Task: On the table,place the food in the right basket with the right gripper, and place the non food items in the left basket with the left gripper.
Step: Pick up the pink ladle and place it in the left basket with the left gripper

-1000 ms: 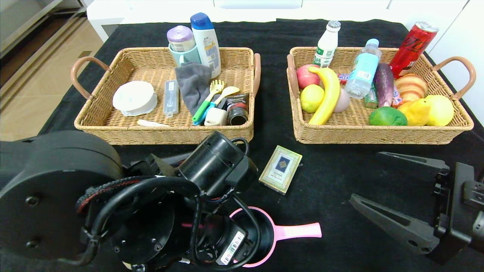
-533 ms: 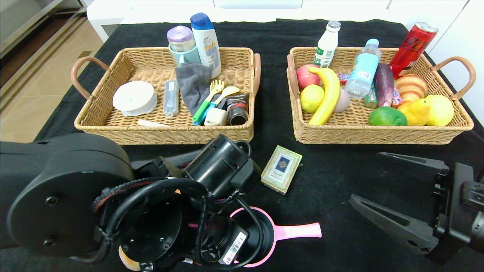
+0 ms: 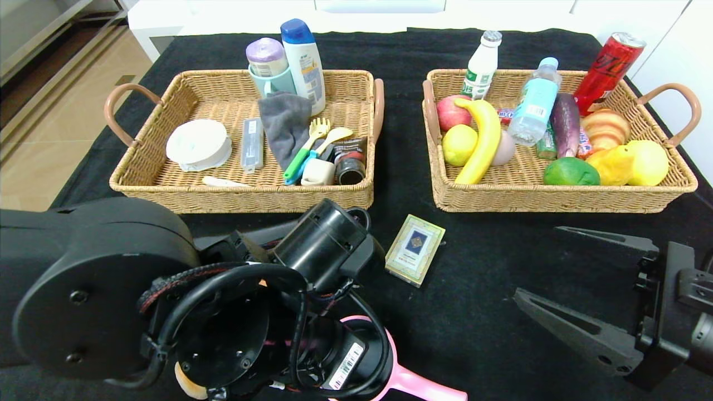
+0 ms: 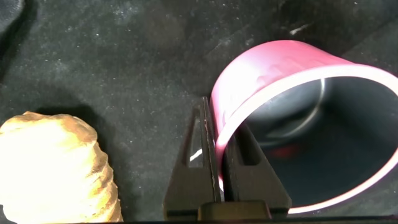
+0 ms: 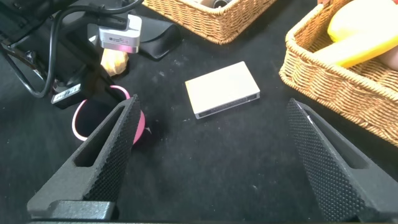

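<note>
My left gripper [image 4: 219,127] is shut on the rim of the pink saucepan [image 4: 298,124], one finger outside the wall and one inside. In the head view the pan [image 3: 415,384] sits under my left arm at the table's front, handle pointing front right. The bread roll [image 4: 56,168] lies on the cloth beside it. The green-and-cream card box [image 3: 415,249] lies between the baskets' front edges. The black glasses case [image 5: 155,43] lies by the left basket. My right gripper [image 3: 536,260] is open and empty at the front right. The banana [image 3: 483,139] and water bottle [image 3: 535,103] lie in the right basket.
The left basket [image 3: 245,195] holds a cloth, cutlery, cups and bottles. The right basket [image 3: 557,197] holds fruit, a croissant, an aubergine, a can and a bottle. Black cloth [image 3: 490,334] lies bare between the card box and my right gripper.
The saucepan's handle has swung toward the table's front edge and the pan has turned as my left gripper closed. The right arm has barely moved.
</note>
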Tool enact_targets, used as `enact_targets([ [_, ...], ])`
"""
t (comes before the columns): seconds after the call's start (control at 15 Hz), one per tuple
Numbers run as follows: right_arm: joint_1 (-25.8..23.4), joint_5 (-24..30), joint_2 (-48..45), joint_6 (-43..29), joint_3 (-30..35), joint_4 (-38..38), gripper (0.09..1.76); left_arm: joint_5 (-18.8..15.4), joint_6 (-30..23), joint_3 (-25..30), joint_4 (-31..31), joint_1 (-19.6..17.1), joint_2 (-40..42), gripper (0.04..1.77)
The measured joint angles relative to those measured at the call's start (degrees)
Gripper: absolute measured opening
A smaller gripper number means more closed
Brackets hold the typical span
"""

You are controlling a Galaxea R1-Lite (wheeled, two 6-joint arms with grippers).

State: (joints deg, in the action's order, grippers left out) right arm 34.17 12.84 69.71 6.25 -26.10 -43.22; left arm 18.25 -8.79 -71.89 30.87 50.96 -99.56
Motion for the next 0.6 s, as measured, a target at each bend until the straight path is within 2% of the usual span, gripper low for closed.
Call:
enact_targets([
  [0.6,0.09,0.00,0.22,0.11,0.30,0.06,1.70,0.00,-0.41,0.09,-0.09,-0.02,-0.39,0.17],
])
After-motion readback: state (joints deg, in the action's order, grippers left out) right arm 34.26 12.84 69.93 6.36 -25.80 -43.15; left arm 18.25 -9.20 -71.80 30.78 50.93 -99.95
